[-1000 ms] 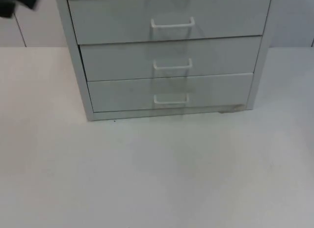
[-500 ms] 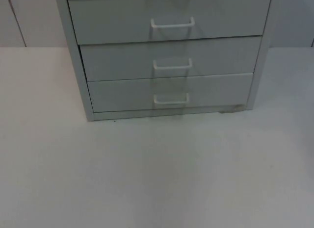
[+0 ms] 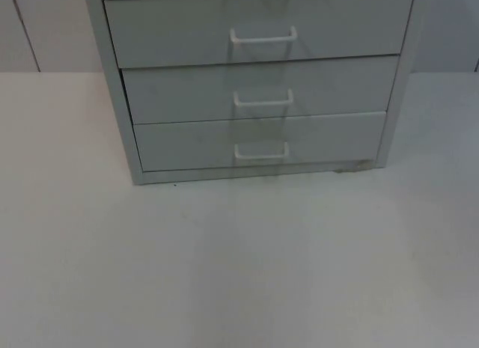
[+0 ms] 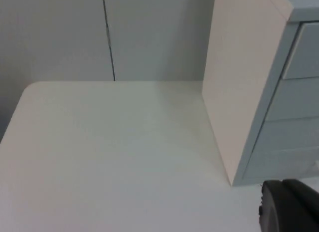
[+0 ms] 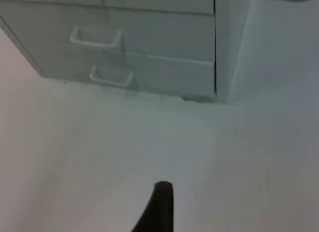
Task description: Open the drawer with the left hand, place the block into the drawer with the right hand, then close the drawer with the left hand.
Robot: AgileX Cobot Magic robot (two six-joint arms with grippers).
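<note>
On white table, closed drawer cabinet.

The left gripper appears in the left wrist view as one rounded black fingertip, held above the white surface beside the side wall of the grey cabinet — it touches nothing and carries nothing. Its fingers are together.

The right gripper appears in the right wrist view as one slim black fingertip that tapers upward to a rounded end. It hangs over the bare surface, well back from the cabinet front, in contact with nothing — and nothing is held at the tip. Its finger spacing cannot be judged.
</note>
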